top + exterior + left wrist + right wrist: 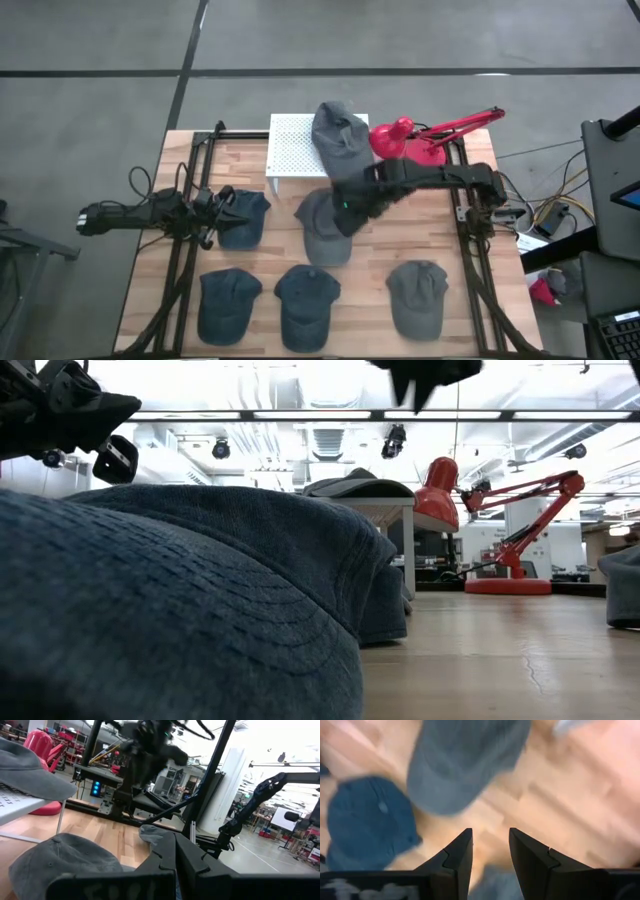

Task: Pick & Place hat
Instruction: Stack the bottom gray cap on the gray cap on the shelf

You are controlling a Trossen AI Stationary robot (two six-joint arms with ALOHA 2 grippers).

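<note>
Several caps lie crown up on the wooden table. A grey cap [322,240] [465,760] sits mid-table, and another grey cap [340,135] rests on a white perforated stand [290,145]. My right gripper [347,212] [490,842] hovers above the mid-table grey cap, open and pointing down, holding nothing. My left gripper [212,215] [175,847] is held high at the table's left with its fingers shut, its tips above a blue cap [245,218]. Another blue cap fills the near part of the low view [200,590]. My left gripper has its shut tips well above the blue cap [228,215] beneath them, not touching it.
The near row holds two blue caps [228,300] [307,305] and a grey cap [418,295]. A red desk lamp [410,140] [500,510] stands at the far right, beside the stand. Black frame rails run along the table's left and right sides. Bare wood shows right of centre.
</note>
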